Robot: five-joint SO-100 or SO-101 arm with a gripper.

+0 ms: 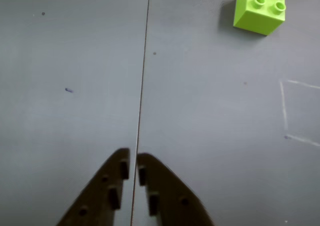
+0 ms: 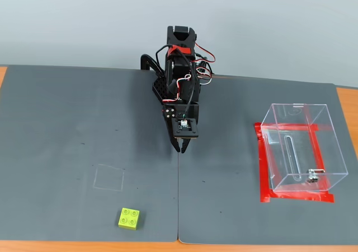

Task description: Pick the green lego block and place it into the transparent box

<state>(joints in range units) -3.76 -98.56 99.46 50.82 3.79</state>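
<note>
A wooden table (image 2: 347,104) carries two dark grey mats (image 2: 67,129), their seam running down the middle. Near the front left lies the green lego block (image 2: 130,218), beside a faint chalk square (image 2: 109,177). To the right stands the transparent box (image 2: 302,148), ringed by red tape (image 2: 263,168).

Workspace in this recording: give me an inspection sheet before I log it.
Surface: two grey mats meeting at a centre seam; faint chalk square.
Job's things: green lego block loose near the front edge; transparent box upright and empty inside red tape.
Clutter: nothing seen.
Grippers: gripper over the seam, jaws nearly closed, holding nothing.
Cables: red and white wires on the arm.
Surroundings: plain wall.
</note>
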